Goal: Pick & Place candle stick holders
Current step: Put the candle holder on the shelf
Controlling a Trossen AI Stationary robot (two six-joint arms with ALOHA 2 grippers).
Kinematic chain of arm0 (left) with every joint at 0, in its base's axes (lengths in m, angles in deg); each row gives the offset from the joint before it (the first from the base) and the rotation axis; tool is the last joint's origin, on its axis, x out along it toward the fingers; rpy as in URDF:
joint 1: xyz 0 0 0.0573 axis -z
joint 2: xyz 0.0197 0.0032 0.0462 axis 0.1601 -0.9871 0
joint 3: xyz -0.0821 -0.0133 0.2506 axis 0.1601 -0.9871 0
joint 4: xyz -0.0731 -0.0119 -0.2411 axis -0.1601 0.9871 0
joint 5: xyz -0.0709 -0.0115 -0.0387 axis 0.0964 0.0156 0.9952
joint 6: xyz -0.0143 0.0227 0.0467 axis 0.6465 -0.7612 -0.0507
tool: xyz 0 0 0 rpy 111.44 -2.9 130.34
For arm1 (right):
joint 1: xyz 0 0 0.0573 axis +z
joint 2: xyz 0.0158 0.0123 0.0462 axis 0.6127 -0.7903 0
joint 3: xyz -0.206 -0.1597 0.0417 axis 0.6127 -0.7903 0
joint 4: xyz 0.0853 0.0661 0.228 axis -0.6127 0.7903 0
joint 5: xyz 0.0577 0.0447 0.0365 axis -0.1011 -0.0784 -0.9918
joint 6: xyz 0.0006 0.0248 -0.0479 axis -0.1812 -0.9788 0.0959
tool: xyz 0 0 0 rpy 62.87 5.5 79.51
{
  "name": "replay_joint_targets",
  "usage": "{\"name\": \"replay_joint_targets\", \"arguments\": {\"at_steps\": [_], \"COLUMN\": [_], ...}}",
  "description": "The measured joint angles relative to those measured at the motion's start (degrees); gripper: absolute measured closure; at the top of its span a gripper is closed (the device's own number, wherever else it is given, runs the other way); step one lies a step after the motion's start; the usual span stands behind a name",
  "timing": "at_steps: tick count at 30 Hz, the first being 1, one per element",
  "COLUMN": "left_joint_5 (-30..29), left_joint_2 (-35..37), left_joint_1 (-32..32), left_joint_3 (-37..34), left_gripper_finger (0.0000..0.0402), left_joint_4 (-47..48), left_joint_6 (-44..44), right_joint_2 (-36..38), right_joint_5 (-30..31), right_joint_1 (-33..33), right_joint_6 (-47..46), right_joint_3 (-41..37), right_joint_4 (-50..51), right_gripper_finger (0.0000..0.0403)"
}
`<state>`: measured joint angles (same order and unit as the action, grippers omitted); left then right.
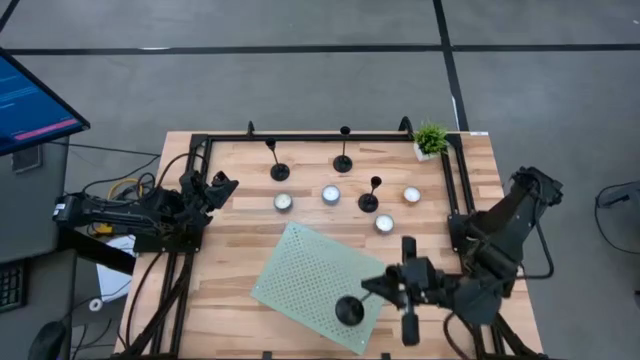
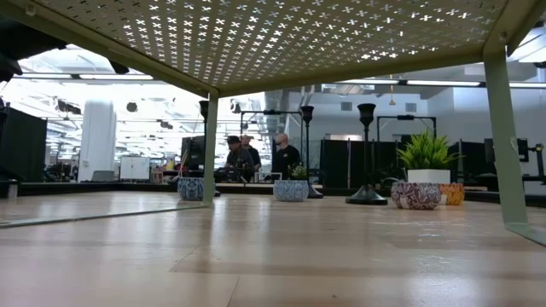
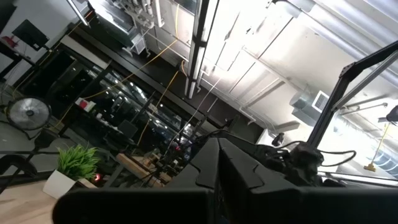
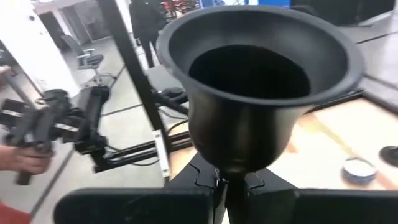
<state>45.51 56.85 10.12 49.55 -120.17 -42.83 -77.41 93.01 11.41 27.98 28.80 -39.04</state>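
While clamping holder [image 1: 349, 310], R hand [image 1: 372, 290] over shelf [image 1: 300, 270] | L hand [image 1: 215, 190] parked

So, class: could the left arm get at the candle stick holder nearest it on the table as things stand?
Probably yes. The left gripper is shut and holds nothing, and the bare tabletop lies between it and the nearest candle stick holder, which stands apart from the tealights. It would first have to open.

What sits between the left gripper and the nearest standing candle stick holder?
Only bare table, per the high view: the left gripper and that candle stick holder are apart.
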Motion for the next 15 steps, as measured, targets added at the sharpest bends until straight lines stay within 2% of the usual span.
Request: {"name": "replay_joint_targets", "arguments": {"at_steps": [7,15], "left_joint_5": [0.01,0.00], "left_joint_2": [0.00,0.00], "left_joint_1": [0.00,-0.01], "left_joint_3": [0.00,0.00], "left_gripper_finger": [0.0397,0.0393], "left_joint_4": [-0.01,0.00], "left_joint_6": [0.00,0.00], "right_joint_2": [-3.25,-6.38], "right_joint_5": [-0.64,-0.87], "right_joint_1": [2.22,2.11], "right_joint_6": [-4.19,-4.31], "right_joint_3": [0.02,0.02], "right_joint_4": [0.03,0.58], "right_gripper_finger": [0.0403,0.0403]}}
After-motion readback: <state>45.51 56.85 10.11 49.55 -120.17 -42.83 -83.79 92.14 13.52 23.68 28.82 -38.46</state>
